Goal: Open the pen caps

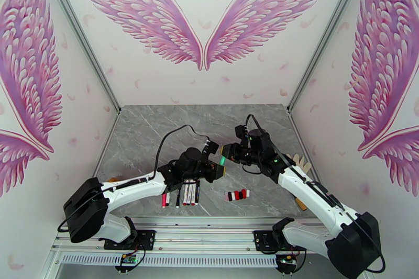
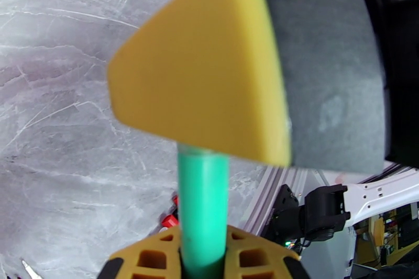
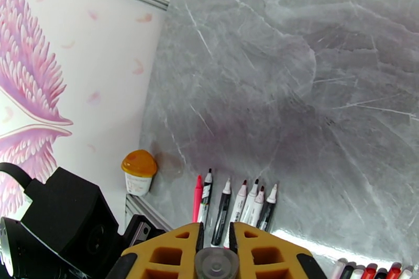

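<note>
Watching from above, I saw the left jaws shut tight on a green pen [image 2: 203, 207], held in the air above the grey surface [image 1: 146, 133]. The right jaws were clamped on its other end. A row of uncapped pens [image 1: 183, 196] lay by the left arm [image 1: 131, 188], with loose pen caps [image 1: 237, 194] lined up just beside.

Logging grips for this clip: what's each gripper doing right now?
Left gripper: closed on the green pen.
Right gripper: closed on that pen's far end.
</note>
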Robot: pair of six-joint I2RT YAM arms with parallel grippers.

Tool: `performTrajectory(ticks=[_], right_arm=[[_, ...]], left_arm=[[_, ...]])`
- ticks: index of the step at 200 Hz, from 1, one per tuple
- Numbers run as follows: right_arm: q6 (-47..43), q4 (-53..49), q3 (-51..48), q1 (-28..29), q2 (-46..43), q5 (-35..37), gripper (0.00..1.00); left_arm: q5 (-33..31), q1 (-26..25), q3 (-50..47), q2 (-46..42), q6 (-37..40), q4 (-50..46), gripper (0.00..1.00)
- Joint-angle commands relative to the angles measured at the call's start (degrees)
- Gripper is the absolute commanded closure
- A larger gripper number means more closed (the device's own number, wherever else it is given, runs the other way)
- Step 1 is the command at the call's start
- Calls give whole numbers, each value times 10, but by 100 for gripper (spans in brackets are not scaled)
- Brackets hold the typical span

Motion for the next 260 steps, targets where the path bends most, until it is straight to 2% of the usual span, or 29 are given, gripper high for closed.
performTrajectory(ticks=[1,23,62,102,150,260], right_arm=[[-8,-19,40,1,-7,42,87],[-8,-26,49,-9,-11,60,89],[-31,7,51,-42,-19,6,91],[-40,23,56,-69,-28,-33,91],[-37,-6,85,-89,-19,6,91],[-104,-73,73,-149,-29,13,91]], left_arm=[[-61,-26,32,-13,47,-92,93],[-96,-42,32,-16,59,-118,94],[8,-29,-8,-37,22,-51,94],[60,-16,-28,-62,9,-32,94],[-8,-30,-27,-72,28,-77,94],[-12,-28,-63,-120,28,-91,95]])
